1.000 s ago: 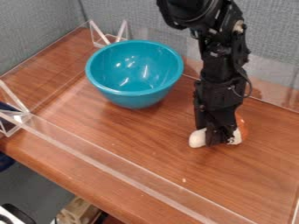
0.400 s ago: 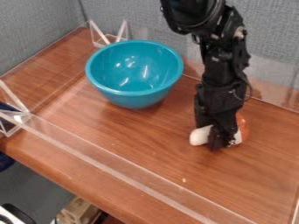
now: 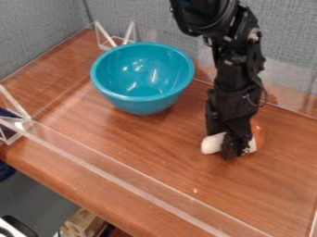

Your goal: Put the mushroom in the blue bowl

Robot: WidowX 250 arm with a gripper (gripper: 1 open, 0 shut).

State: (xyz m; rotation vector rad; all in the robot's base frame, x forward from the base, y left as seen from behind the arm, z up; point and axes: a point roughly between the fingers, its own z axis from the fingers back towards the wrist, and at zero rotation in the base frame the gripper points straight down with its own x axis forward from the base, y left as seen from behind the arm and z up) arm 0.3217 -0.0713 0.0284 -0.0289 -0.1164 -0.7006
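The mushroom (image 3: 214,143) lies on its side on the wooden table, cream stem pointing left and a bit of orange cap showing at the right. My black gripper (image 3: 233,148) comes straight down onto it, its fingers clamped around its middle and hiding most of it. The mushroom still rests on the table. The blue bowl (image 3: 143,79) stands upright and empty to the left and further back, about a hand's width from the gripper.
A clear plastic wall (image 3: 124,180) runs along the table's front edge, with white brackets (image 3: 13,125) at the left and behind the bowl (image 3: 118,37). A grey panel backs the table. Bare wood (image 3: 111,139) lies between the bowl and the front wall.
The fingers have drawn in against the mushroom since the earliest frame. The arm has barely shifted, and the bowl and the mushroom stay where they were.
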